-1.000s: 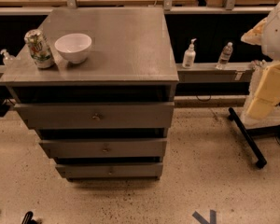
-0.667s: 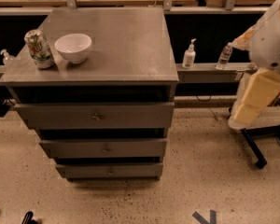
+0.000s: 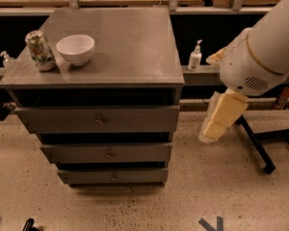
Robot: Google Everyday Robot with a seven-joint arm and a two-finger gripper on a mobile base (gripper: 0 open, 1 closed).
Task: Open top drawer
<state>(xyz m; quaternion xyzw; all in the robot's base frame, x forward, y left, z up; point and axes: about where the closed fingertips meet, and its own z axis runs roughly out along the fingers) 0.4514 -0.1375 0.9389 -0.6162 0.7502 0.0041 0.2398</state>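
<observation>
Camera view: the pincer hangs at the right of the cabinet, pale yellow, pointing down and a little to the left, above the speckled floor. It holds nothing, and I cannot tell if it is spread or pressed together. It is well apart from the drawers. Above it, the thick white arm comes in from the upper right corner and bends downward at a round joint.

The top drawer is the widest gray front, directly under the worktop, with a small metal knob in its middle. It looks shut. Below it are the middle drawer and the lowest drawer, each narrower.

On the worktop, at the left, stands a white bowl; its inside shows only plain white. A drink can stands upright just beside it. A pump bottle stands on the ledge behind the cabinet.
</observation>
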